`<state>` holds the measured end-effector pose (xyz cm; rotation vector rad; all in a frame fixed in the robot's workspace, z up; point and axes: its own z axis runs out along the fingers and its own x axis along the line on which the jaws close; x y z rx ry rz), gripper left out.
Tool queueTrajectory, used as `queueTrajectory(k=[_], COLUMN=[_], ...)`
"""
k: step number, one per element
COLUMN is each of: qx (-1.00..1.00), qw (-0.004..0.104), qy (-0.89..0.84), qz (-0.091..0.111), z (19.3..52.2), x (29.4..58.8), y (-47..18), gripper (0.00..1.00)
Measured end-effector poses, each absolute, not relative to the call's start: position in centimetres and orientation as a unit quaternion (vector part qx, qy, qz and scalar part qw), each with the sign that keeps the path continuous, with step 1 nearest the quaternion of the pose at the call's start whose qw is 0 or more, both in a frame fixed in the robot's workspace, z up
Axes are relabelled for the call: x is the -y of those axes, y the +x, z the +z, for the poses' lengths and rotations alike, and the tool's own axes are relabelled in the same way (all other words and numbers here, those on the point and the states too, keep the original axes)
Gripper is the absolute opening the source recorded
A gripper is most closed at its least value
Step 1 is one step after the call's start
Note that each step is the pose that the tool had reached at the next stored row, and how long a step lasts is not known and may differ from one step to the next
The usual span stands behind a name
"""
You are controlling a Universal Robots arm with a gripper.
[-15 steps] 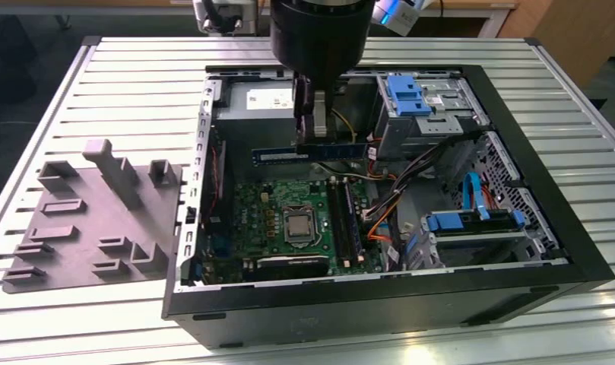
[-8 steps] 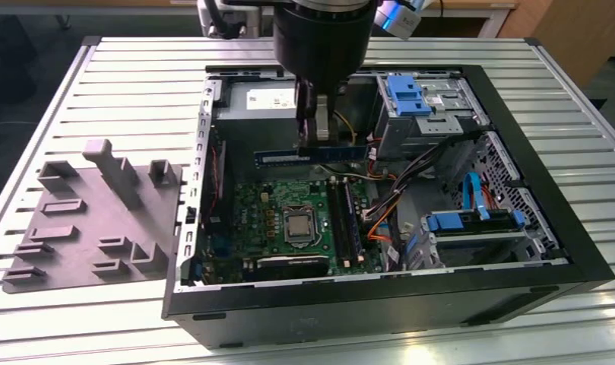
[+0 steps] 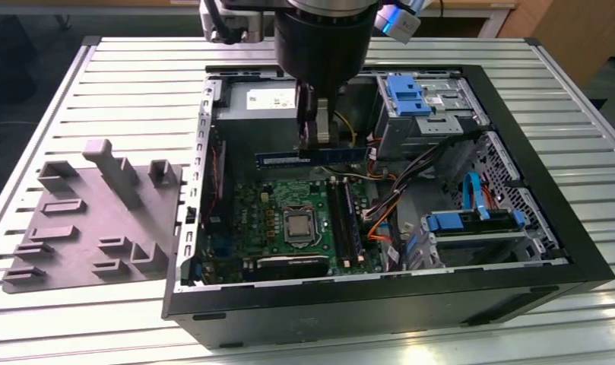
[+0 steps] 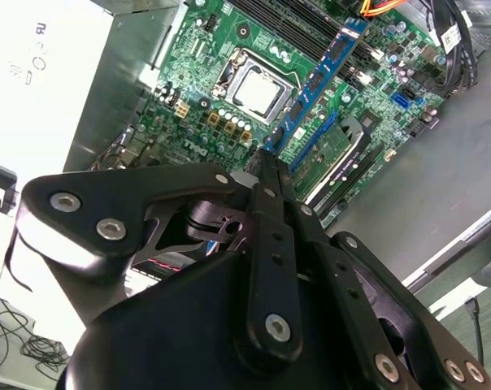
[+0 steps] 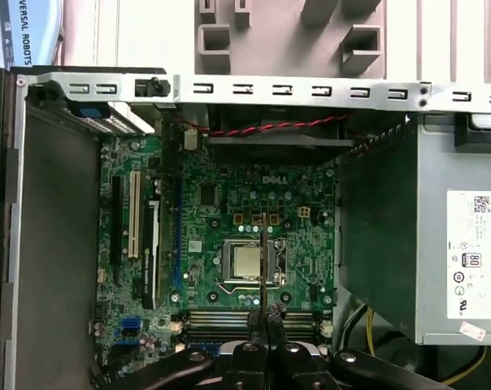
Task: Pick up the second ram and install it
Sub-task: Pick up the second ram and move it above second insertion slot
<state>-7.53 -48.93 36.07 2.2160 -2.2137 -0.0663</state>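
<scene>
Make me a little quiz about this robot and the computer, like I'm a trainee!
1. True or false: the fingers of the gripper are shut on the second ram, holding it up above the inside of the open computer case.
2. What lies on the table at the exterior view's left of the case?
A) a grey block fixture
B) a keyboard
C) a screwdriver
3. Fill in: the ram hangs over the green ____.

Key: 1 true; 2 A; 3 motherboard.
</scene>
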Motion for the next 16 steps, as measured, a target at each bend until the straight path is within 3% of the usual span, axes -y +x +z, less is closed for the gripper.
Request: queueTrajectory(k=[16], qx=[0.707], qw=[0.005], qy=[0.707], qz=[-0.021], z=[35.68], x=[48.93], y=[-7.47], gripper=[0.11])
